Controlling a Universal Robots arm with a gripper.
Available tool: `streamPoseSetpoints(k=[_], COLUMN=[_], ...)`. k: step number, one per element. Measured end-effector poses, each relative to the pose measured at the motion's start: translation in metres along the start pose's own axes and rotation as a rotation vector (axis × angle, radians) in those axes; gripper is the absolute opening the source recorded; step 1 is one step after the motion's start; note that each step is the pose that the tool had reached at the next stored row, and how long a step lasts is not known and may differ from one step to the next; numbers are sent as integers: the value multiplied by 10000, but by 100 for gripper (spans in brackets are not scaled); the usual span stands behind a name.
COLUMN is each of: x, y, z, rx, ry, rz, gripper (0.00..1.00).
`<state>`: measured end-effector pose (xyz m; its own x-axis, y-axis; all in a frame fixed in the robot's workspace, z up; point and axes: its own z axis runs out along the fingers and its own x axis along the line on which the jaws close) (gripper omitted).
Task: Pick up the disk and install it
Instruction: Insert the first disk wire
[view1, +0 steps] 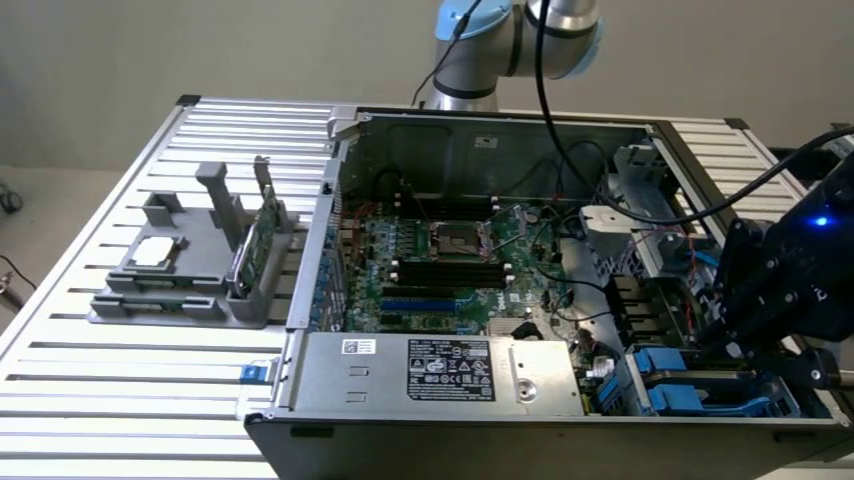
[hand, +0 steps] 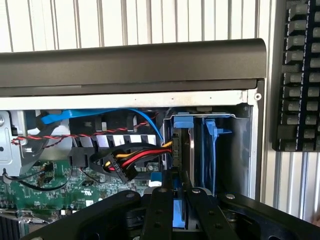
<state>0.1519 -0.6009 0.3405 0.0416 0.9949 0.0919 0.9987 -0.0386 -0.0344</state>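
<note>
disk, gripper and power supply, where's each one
disk (hand: 181, 146), wrist view, dark side face in blue carrier
gripper (hand: 173, 197), wrist view, between the fingertips
power supply (view1: 441, 372), exterior view, its black label

disk (hand: 181, 150) upright in case bay (hand: 240, 145)

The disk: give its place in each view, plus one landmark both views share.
Exterior view: the disk stands in the drive bay at the case's near corner, on the exterior view's right, under the gripper.
Wrist view: the disk stands on edge in its blue carrier, between the gripper's fingers.
Shared landmark: the motherboard.
</note>
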Motion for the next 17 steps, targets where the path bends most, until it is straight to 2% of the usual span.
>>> streamPoseSetpoints(k=[6, 13, 17], x=[-7, -47, -70], y=[1, 3, 4], z=[13, 24, 30], rx=[-25, -21, -27], ry=[68, 128, 182], rz=[-43, -90, -127], gripper=[17, 17, 17])
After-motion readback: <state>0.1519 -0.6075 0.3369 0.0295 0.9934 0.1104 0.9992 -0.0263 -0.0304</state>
